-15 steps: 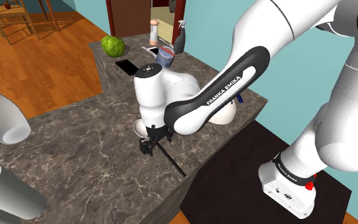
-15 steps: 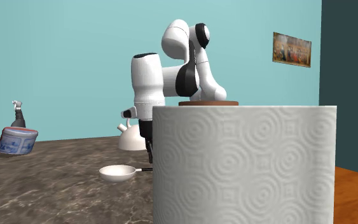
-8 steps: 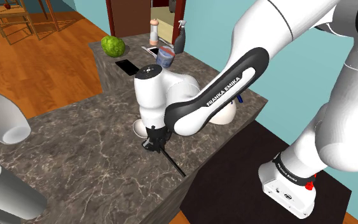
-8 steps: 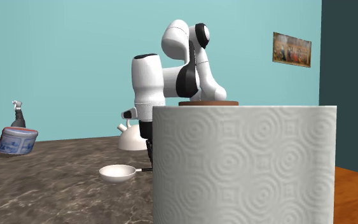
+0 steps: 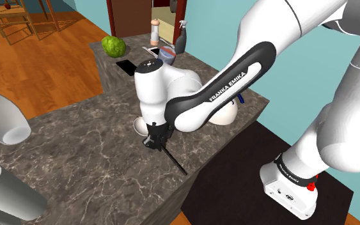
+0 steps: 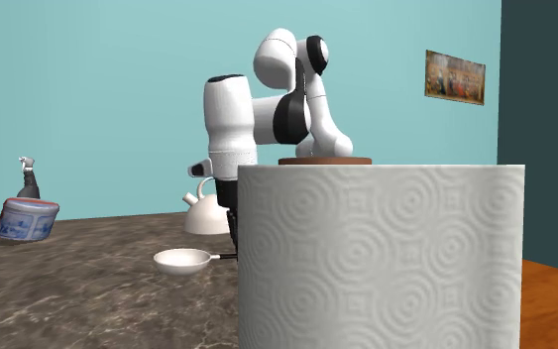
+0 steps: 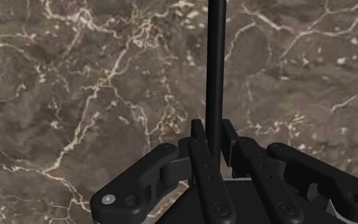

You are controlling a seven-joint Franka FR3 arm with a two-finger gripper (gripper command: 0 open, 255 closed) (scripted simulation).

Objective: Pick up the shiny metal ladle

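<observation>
**dan:** ok so where's the ladle [image 5: 175,162] right now?

**mo:** Just above the dark marbled table [image 5: 70,137], close to the edge on the stand's [image 5: 291,188] side. It's got a white bowl and a thin black handle. In the second exterior view the bowl hangs low over the tabletop, nearer the camera than a white kettle [image 6: 207,213]. A big paper towel roll [image 6: 381,258] up front covers part of the handle.

**dan:** and the jaws?

**mo:** Clenched on the handle. The wrist view is pretty clear on that: both black fingers [image 7: 202,159] pinch the rod, and it runs straight out from between them over the marble. The arm comes down from above, just beside the bowl.

**dan:** is it off the table?

**mo:** Yeah, the bowl hangs just above it.
</observation>
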